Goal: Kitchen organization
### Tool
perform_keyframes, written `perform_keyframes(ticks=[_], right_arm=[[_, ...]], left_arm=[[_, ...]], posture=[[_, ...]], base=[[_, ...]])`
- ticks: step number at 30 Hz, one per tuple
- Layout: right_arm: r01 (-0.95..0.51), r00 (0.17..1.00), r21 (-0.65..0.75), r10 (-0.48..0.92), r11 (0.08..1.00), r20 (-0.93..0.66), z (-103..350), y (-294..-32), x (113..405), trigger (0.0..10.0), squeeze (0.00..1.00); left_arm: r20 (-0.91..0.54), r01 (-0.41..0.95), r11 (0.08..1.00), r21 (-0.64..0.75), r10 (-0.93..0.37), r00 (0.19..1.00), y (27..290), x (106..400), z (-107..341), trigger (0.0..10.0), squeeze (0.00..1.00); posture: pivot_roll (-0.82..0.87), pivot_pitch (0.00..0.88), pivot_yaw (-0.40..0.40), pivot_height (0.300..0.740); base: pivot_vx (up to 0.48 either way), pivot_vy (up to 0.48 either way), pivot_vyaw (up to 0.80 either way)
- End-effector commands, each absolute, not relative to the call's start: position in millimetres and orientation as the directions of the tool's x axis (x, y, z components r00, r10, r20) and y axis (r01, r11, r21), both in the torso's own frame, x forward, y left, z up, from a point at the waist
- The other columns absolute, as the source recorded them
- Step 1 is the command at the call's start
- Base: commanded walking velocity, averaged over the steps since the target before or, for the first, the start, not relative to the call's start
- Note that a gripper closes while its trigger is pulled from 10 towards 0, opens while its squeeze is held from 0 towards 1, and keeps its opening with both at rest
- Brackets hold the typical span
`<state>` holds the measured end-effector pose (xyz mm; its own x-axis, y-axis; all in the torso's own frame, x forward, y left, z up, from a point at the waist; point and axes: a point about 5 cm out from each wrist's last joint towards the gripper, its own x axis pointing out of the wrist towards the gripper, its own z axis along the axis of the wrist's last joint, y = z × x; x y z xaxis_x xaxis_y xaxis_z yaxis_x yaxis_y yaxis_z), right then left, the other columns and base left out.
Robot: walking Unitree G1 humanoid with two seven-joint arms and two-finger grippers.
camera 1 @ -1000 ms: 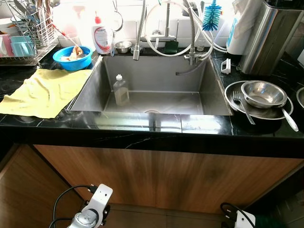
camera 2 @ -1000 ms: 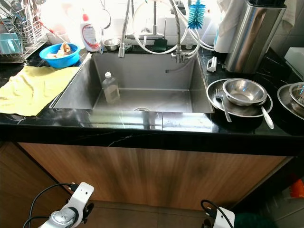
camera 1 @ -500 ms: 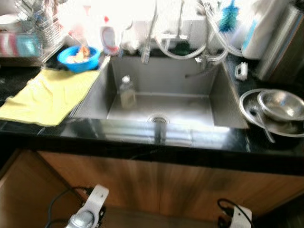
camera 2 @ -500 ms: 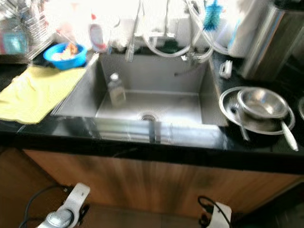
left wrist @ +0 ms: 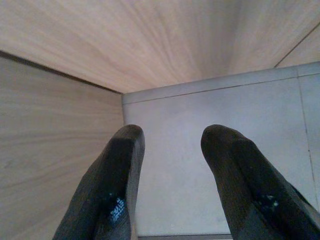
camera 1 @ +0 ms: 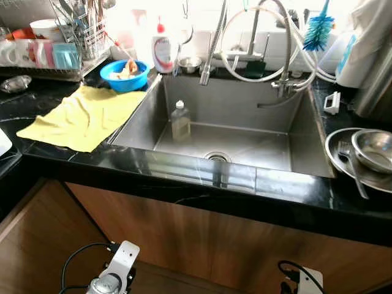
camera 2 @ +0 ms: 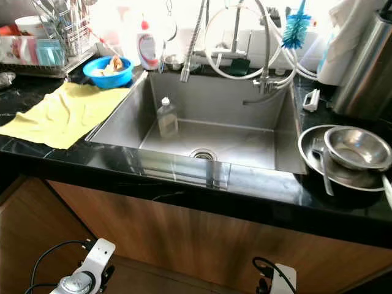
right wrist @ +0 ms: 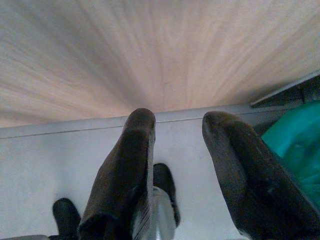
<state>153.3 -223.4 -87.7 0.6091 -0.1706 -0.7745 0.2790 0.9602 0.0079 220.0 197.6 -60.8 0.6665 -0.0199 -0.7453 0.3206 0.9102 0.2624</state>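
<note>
The black worktop (camera 1: pixel 73 160) surrounds a sink (camera 1: pixel 304 136) holding 1 bottle (camera 1: pixel 180 120), while left hand (left wrist: pixel 170 150) and right hand (right wrist: pixel 177 135) hang spread, unloaded, below it.

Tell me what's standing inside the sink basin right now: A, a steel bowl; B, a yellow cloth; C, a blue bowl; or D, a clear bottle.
D: a clear bottle stands upright on the floor of the sink, left of the drain.

Steel bowl (camera 1: pixel 375 149) cut by frame edge; dish rack (camera 1: pixel 58 58) contents overexposed, partly cropped at top.
</note>
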Motion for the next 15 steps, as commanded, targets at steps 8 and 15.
perform_keyframes(ticks=[8,15], right_arm=[[0.11,0.699,-0.063,-0.123,0.992,-0.705,-81,-220,160,10.0,0.0],[0.082,0.807,-0.102,-0.126,0.991,-0.577,-67,-229,159,10.0,0.0]], left_arm=[[-0.75,0.301,0.914,0.273,0.006,0.661,206,219,-60,10.0,0.0],[-0.753,0.313,0.911,0.27,-0.003,0.658,204,219,-61,10.0,0.0]], posture=[[-0.13,0.0,0.037,0.74],[-0.15,0.0,0.042,0.74]], base=[[0.0,0.0,0.0],[0.0,0.0,0.0]])
